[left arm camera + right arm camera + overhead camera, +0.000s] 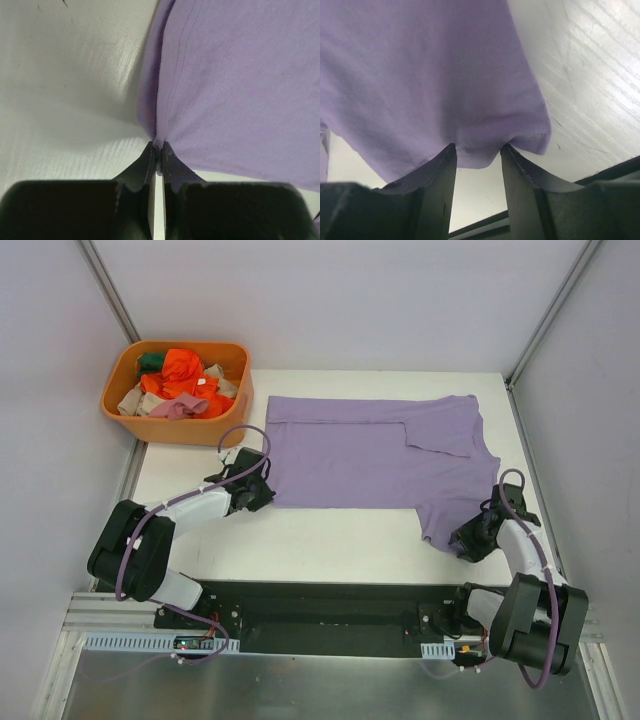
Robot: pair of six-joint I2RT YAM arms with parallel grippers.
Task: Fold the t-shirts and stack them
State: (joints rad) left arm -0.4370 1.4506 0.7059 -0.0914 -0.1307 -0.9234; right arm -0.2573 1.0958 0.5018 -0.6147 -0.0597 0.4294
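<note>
A purple t-shirt (pixel 380 455) lies partly folded on the white table, one sleeve folded in at the top. My left gripper (pixel 262 495) is at its near left corner and is shut on the hem of the shirt (pixel 210 90), the cloth pinched between the fingertips (pixel 150 155). My right gripper (pixel 465 542) is at the shirt's near right corner. Its jaws are open, with the purple edge (pixel 420 90) hanging between the two fingers (pixel 445 170), not pinched.
An orange basket (pixel 125 400) at the back left holds several crumpled shirts in orange, beige, pink and green. White walls stand on the left and right. The black arm mount runs along the table's near edge (pixel 330 605).
</note>
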